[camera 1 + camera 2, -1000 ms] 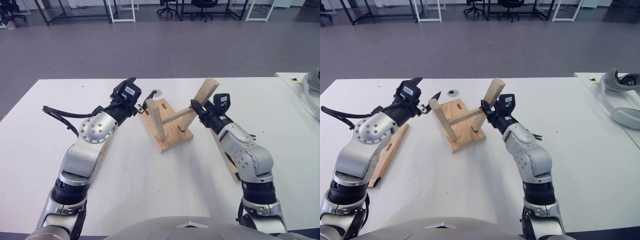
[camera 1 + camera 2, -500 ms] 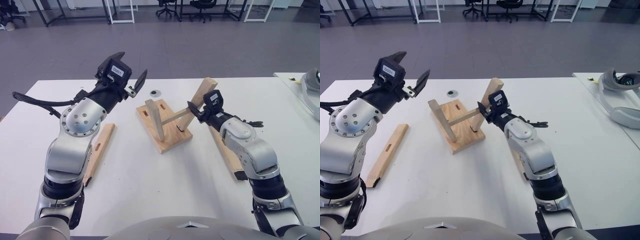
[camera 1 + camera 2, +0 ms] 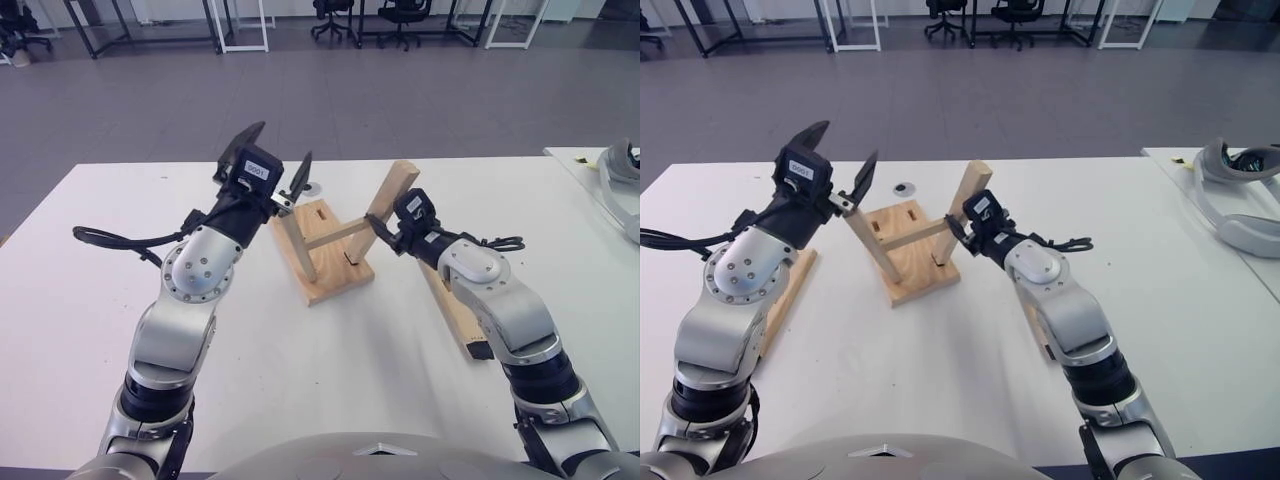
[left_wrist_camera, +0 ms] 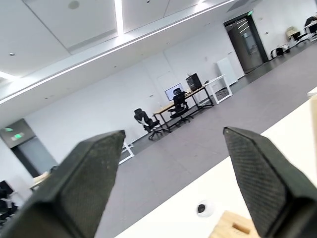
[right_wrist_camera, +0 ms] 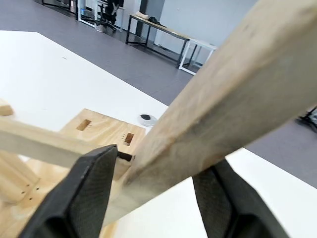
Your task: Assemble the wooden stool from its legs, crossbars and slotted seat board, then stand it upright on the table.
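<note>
Left gripper (image 3: pixel 275 163) spread wide, right gripper (image 3: pixel 378 228) clasping a leg (image 3: pixel 395 190)
The seat board (image 3: pixel 333 276) lies just below and between the two grippers, a second leg (image 3: pixel 298 243) rising from it under the left gripper; a crossbar (image 3: pixel 335 233) runs from that leg to the right gripper; a loose plank (image 3: pixel 447 300) lies beneath the right arm

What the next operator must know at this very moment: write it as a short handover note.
Left gripper: open, empty, raised beside the stool's left leg.
Right gripper: fingers shut on the stool's right leg, which leans outward.
Seat board lies flat on the table; both legs stand in it, joined by one crossbar. Its far slots are empty.
One loose piece lies by the left arm, another loose piece under the right arm.
Left: fit the remaining parts, stand the stool upright.
</note>
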You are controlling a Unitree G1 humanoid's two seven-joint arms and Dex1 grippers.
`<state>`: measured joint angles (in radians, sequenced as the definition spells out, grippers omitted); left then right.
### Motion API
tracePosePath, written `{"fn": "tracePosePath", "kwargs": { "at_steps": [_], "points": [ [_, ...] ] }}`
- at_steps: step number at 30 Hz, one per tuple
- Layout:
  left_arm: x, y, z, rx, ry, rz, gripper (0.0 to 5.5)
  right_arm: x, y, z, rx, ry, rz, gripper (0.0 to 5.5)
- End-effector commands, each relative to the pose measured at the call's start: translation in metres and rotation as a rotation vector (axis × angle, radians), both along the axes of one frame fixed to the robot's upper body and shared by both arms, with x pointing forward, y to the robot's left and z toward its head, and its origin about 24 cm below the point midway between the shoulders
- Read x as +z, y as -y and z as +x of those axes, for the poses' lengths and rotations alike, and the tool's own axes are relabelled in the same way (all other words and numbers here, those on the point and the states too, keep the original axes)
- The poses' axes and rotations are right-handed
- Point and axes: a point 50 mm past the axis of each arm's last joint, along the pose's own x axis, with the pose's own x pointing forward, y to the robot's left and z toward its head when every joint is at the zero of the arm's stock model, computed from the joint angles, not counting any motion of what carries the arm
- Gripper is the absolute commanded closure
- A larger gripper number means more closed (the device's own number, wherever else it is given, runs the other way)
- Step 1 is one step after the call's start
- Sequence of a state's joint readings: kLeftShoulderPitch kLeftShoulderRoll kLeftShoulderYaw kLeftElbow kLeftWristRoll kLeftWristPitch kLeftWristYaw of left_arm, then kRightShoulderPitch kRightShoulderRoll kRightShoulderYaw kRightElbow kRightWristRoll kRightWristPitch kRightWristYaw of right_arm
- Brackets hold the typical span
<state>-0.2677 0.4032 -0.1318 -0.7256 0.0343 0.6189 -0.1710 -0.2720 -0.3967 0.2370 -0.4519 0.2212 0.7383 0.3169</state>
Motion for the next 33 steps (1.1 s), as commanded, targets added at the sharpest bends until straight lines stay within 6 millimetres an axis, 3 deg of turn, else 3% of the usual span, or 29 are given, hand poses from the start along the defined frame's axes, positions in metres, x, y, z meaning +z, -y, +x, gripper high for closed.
{"fn": "tracePosePath", "kwargs": {
  "at_steps": [1,5,9,11,14,16,19,21,25,27,30,33],
  "points": [
    [-0.021,-0.023,0.004,0.059,-0.121,0.138,1.84,-0.002,-0.007,-0.020,0.228,-0.077,0.039,2.89],
    [0.002,-0.032,0.002,0.044,-0.040,0.182,1.84,0.001,0.006,-0.027,0.357,-0.088,-0.007,2.89],
    [0.036,-0.044,0.008,0.071,0.080,0.163,1.84,-0.010,0.042,0.002,0.177,-0.083,-0.090,2.89],
    [0.055,-0.043,0.010,0.048,0.143,0.089,1.84,-0.009,0.050,0.009,0.153,-0.066,-0.107,2.89],
    [0.074,-0.042,0.017,0.022,0.166,-0.037,1.84,-0.013,0.066,0.005,0.227,-0.058,-0.334,2.89],
    [0.074,-0.039,0.019,0.007,0.151,-0.042,1.84,-0.009,0.079,0.008,0.224,-0.049,-0.410,2.89],
    [0.062,-0.038,0.014,-0.021,0.091,-0.099,1.84,0.031,0.084,0.045,0.000,0.147,-0.220,2.89],
    [0.061,-0.041,0.008,-0.055,0.062,-0.209,1.84,0.084,0.070,0.060,-0.071,0.301,0.165,2.89],
    [0.079,-0.042,0.001,-0.135,0.104,-0.333,1.84,0.162,0.056,0.044,0.051,0.470,0.627,2.89],
    [0.091,-0.039,-0.002,-0.176,0.135,-0.374,1.84,0.179,0.047,0.030,0.160,0.469,0.698,2.89],
    [0.094,-0.037,-0.004,-0.178,0.131,-0.356,1.84,0.158,0.031,0.021,0.244,0.367,0.643,2.89],
    [0.058,-0.039,0.008,-0.123,0.000,-0.337,1.84,0.104,0.008,0.021,0.200,0.146,0.578,2.89]
  ]
}}
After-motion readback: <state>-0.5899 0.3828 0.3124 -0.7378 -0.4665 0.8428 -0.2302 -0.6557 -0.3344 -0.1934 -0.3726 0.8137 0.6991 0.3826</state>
